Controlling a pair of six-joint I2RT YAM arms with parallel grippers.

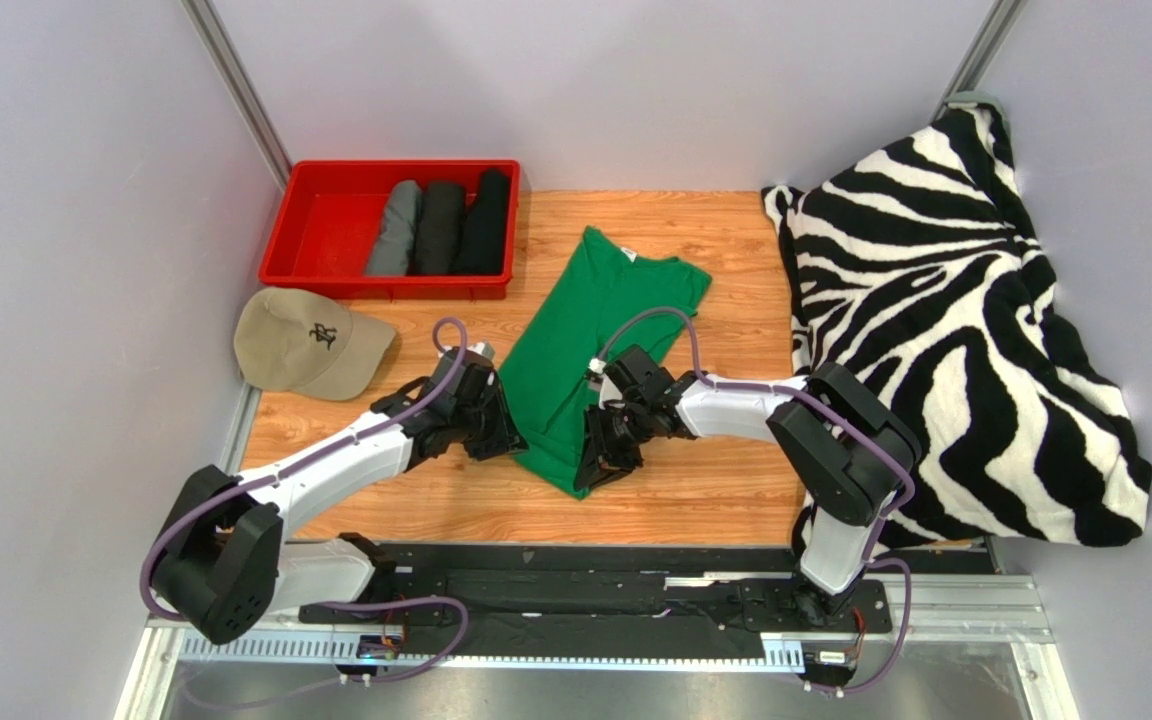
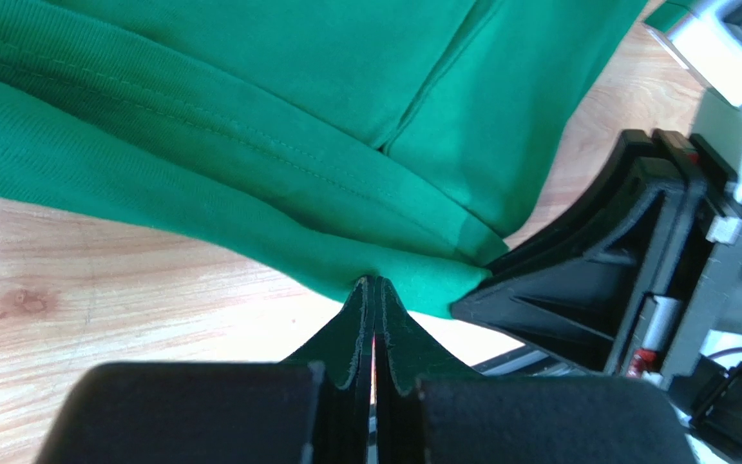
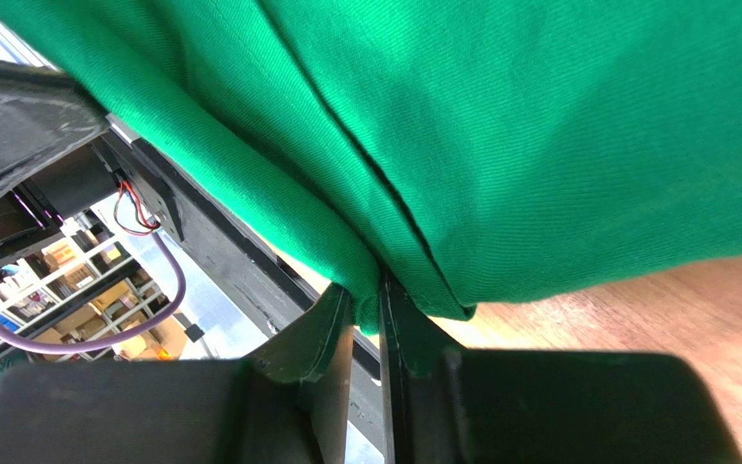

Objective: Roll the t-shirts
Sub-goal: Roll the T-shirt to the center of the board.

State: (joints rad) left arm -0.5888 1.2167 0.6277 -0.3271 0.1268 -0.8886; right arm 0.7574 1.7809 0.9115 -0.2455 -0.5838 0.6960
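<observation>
Green t-shirt [image 1: 597, 338] lies flat on the wood desk [image 1: 717, 285], approx mid-desk and set diagonally: collar w/ small white label [image 1: 630, 258] at the far end, bottom hem at the near end toward the arm bases. It looks folded lengthwise into a narrowish strip, w/ one short sleeve sticking out far-right. Both arms are down at the near hem, one per corner. L fingers [image 1: 504, 438] are at the hem's left corner; in the left wrist view the L fingers [image 2: 370, 324] are pressed tight together w/ the green hem edge pinched between the tips, cloth lifting off the wood into a small peak there. R fingers [image 1: 597, 458] are at the hem's right corner; in the right wrist view the R fingers [image 3: 389, 324] are closed on a thicker bunch of doubled green fabric, w/ a slim gap btwn them filled by cloth, and the shirt drapes up and away from the tips. The two grips sit near each other, w/ the R arm's black housing [image 2: 588, 280] just beside the L tips. Far-left is a red bin [image 1: 319, 203] holding 3 rolled shirts side by side: grey roll [image 1: 396, 228] on the left, then 2 black rolls [image 1: 440, 225]. A beige cap [image 1: 309, 342] sits on the desk just in front of the bin, left of the shirt. A zebra-striped blanket [image 1: 958, 300] is heaped along the desk's right side, apart from the shirt.
</observation>
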